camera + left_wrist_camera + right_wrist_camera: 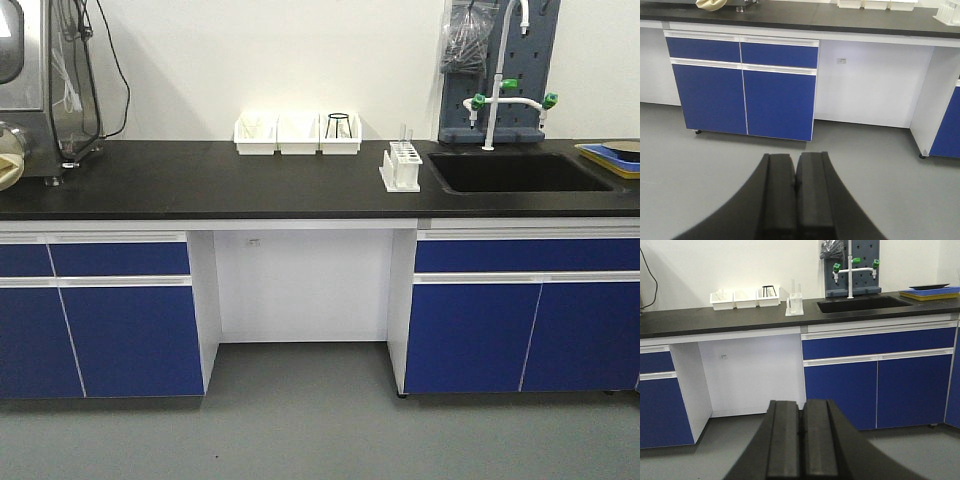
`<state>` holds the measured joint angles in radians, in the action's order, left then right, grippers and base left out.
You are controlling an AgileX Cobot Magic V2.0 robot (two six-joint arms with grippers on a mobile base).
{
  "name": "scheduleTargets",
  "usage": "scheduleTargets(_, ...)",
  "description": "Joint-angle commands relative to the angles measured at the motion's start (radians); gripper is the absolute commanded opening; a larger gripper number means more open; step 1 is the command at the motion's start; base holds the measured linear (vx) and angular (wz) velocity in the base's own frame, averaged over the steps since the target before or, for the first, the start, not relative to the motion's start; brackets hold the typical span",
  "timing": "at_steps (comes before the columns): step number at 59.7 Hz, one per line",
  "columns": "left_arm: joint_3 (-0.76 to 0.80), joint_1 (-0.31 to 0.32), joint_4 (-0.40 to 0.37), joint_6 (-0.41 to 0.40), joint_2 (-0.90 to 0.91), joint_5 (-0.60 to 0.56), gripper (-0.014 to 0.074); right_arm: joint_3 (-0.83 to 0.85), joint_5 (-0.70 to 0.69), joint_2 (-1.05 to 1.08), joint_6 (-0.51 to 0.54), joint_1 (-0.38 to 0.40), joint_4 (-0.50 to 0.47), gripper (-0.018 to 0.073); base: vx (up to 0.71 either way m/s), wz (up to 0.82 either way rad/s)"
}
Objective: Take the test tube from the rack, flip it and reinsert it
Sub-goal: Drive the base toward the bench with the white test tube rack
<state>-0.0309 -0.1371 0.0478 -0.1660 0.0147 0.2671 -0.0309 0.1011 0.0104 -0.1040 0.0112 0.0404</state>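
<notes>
The white rack (401, 168) stands on the black counter (200, 185), just left of the sink. A slim clear test tube (404, 141) stands upright in it, rising above the top plate. The rack also shows in the right wrist view (795, 305), far off on the counter, with the tube (793, 287) in it. A corner of the rack shows at the top right of the left wrist view (949, 12). My left gripper (795, 157) is shut and empty, at about counter height over the grey floor. My right gripper (802, 404) is shut and empty, also at about counter height and far from the counter.
Three white rectangular bins (297, 135) sit at the back of the counter. A black sink (515, 172) with a white tap (500, 80) lies right of the rack. A yellow and blue tray (608, 157) is far right. Equipment (45, 90) stands far left. Blue cabinets (120, 320) flank a knee gap.
</notes>
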Motion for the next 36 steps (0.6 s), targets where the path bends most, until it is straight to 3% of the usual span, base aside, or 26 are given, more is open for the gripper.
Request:
scheduleTargets(1,-0.002,0.001,-0.004,0.000,0.003,-0.080,-0.0006,0.000,-0.084,0.011,0.007,0.000,0.005,-0.0009,0.00,0.00)
scheduleTargets(36,-0.002,0.001,-0.004,0.000,0.003,-0.080,-0.0006,0.000,-0.084,0.011,0.007,0.000,0.005,-0.0009,0.11,-0.02)
